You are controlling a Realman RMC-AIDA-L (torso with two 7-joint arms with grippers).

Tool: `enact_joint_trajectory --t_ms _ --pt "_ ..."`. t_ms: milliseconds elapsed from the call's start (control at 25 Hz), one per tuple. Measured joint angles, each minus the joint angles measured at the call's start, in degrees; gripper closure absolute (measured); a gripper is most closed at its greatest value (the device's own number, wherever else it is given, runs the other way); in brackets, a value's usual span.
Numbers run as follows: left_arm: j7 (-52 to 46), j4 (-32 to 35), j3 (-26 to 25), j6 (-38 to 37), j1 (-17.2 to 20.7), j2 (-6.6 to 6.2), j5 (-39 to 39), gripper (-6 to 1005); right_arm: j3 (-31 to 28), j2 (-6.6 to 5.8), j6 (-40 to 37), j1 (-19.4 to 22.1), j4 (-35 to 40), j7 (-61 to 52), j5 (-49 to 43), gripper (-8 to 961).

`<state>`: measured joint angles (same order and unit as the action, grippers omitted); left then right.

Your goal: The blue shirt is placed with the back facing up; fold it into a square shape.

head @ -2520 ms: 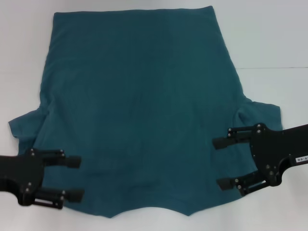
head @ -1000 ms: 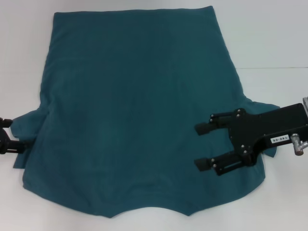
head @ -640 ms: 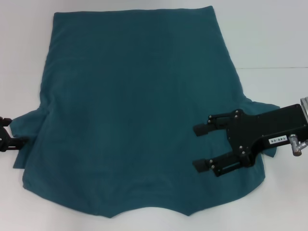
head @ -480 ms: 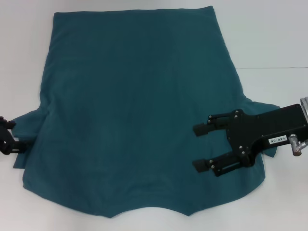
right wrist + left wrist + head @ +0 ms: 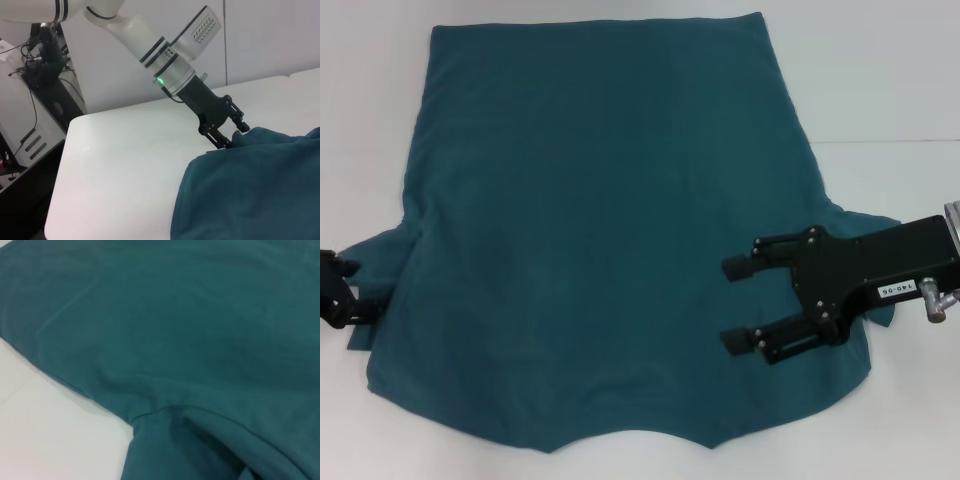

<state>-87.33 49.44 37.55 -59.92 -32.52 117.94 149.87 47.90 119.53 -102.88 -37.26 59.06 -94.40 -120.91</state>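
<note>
Head view: blue shirt (image 5: 610,230) flat on table (image 5: 880,90); right gripper (image 5: 738,305), jaws apart, over the sleeve side.
Right wrist view: left gripper (image 5: 235,135) at the opposite sleeve, jaw state unclear.
Judged step: first side fold; next, pinch edges.

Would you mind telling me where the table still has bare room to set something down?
Bare white table lies beyond the dark teal-blue fabric T-shirt, above the right gripper; a narrower strip borders its other side, above the left gripper. The middle is covered by cloth, and both sleeve areas are crowded.
</note>
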Motion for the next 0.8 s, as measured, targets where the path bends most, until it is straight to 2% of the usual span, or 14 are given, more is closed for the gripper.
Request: enact_joint_trajectory --t_ms 400,640,800 --pt "2.86 -0.90 1.21 0.56 -0.69 0.51 0.12 491 -0.01 0.05 0.77 0.12 -0.06 0.00 0.01 28" --pt "2.51 -0.92 1.64 0.69 -0.82 0.49 0.70 688 0.00 0.19 0.93 0.25 -0.15 0.00 0.10 28" --pt "2.37 -1.10 1.63 0.69 -0.98 0.41 1.20 875 0.00 0.26 0.94 0.26 -0.17 -0.09 0.12 28"
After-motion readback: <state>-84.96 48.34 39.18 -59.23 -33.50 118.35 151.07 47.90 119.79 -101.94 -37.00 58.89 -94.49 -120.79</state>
